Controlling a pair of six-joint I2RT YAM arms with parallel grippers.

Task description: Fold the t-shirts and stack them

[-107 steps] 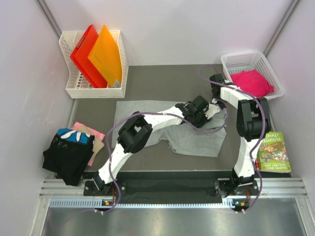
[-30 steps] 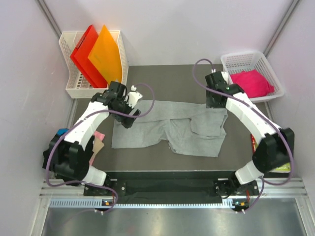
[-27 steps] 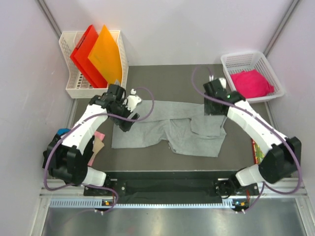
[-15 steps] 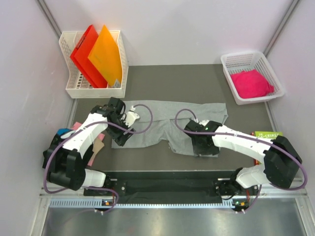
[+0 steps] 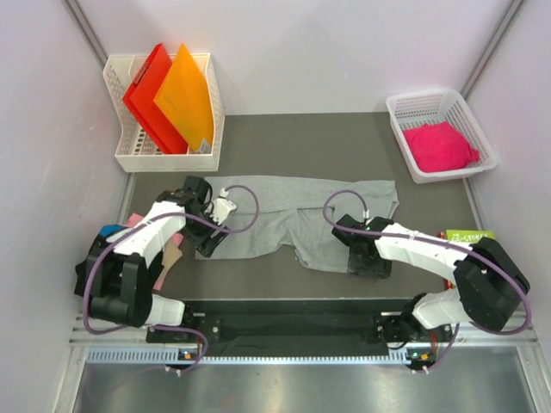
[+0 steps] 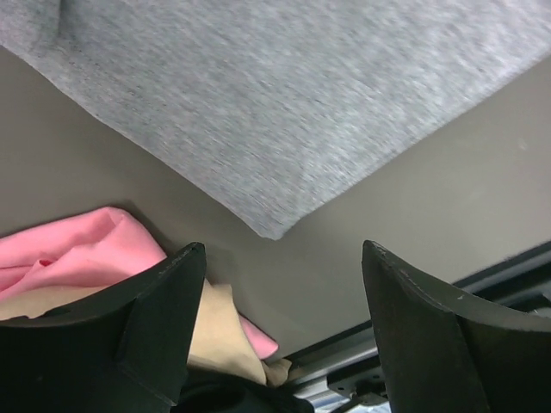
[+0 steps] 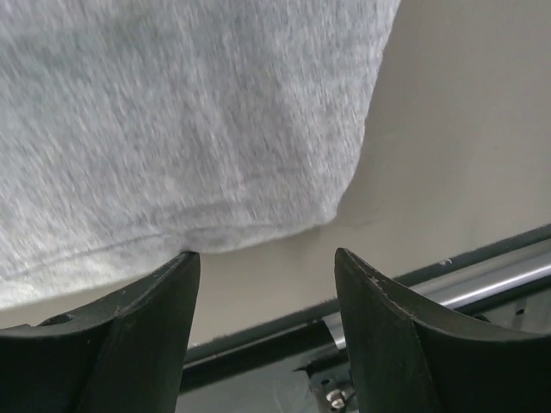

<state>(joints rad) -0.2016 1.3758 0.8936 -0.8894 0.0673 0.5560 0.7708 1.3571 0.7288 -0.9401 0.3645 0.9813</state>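
Observation:
The light grey t-shirt (image 5: 293, 211) lies spread flat on the dark mat. My left gripper (image 5: 209, 241) hovers open over its near-left corner (image 6: 271, 225), with nothing between the fingers (image 6: 164, 327). At the shirt's near-right corner (image 7: 331, 206) my right gripper (image 5: 368, 261) is likewise open and empty. The pink t-shirt (image 5: 441, 144) sits bunched in the white basket (image 5: 430, 105) at the back right. Of the black t-shirt only some black cloth and a bit of blue print (image 5: 109, 231) show at the left, under my left arm.
A white file rack (image 5: 129, 159) with red and orange folders stands at the back left. Pink cloth (image 6: 77, 249) and a beige piece (image 6: 219, 331) lie left of the grey shirt. A green book (image 5: 469, 235) lies at the right. The metal rail (image 5: 301, 331) runs along the front.
Both arms have swung from the grey shirt's right side to its near corners. The shirt's far edge now lies flat and straight.

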